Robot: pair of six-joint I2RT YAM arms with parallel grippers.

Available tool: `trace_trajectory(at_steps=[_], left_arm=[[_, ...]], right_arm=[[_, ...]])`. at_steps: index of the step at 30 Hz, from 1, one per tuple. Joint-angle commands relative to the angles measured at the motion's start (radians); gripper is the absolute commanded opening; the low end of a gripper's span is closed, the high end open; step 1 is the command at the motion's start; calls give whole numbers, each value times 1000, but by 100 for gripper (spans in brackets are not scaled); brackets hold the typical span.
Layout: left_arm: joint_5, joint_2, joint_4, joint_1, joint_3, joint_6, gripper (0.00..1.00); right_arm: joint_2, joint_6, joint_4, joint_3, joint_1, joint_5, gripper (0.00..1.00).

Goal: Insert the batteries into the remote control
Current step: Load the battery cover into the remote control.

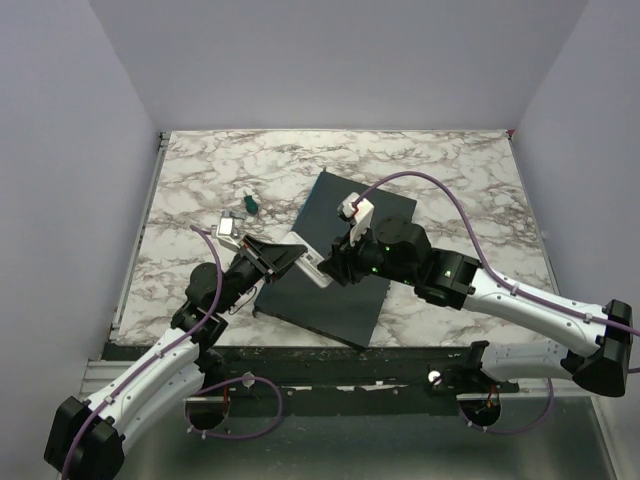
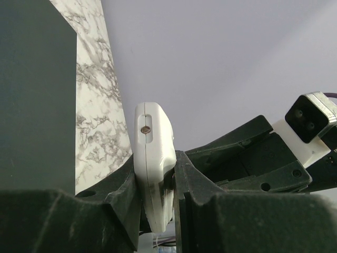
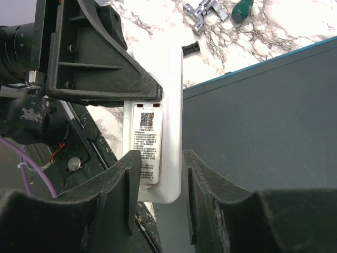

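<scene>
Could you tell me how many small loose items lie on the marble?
3: a metal piece, a green-handled tool beside it, a black bit nearer the remote; others may be hidden.

Looks like a robot lab, with a left arm (image 1: 150,372) and right arm (image 1: 530,305) bolted at the near edge of a marble table (image 1: 450,165), purple cables (image 1: 440,185), plain pale walls (image 1: 330,60) on three sides.

left hand (image 1: 300,262): reaching right, jaws clamped | right hand (image 1: 332,267): reaching left, jaws parted | tips nearly meeting
</scene>
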Motion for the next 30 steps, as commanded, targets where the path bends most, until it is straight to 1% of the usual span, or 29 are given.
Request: trace_trajectory(at_steps=[1,15,22,24,26,30], left_arm=[[16,-15,55,5,-7,-23,2],[15,-21,59,5,-10,-26,2],[15,-26,79,5,-8,-30,2],[17,-27,90,5,-8,-31,2],[18,-31,101,6,-8,-33,2],[21,-41,115,5,-7,-38,2]], right_arm=[[13,-9,8,25,6,11,44],[53,-15,19,43,6,-2,44],[70,-24,-2,47,5,-4,44],[74,-27,-12,46,5,-1,45],[77,-30,-19,42,5,8,48],[76,-37,-39,28,6,41,50]])
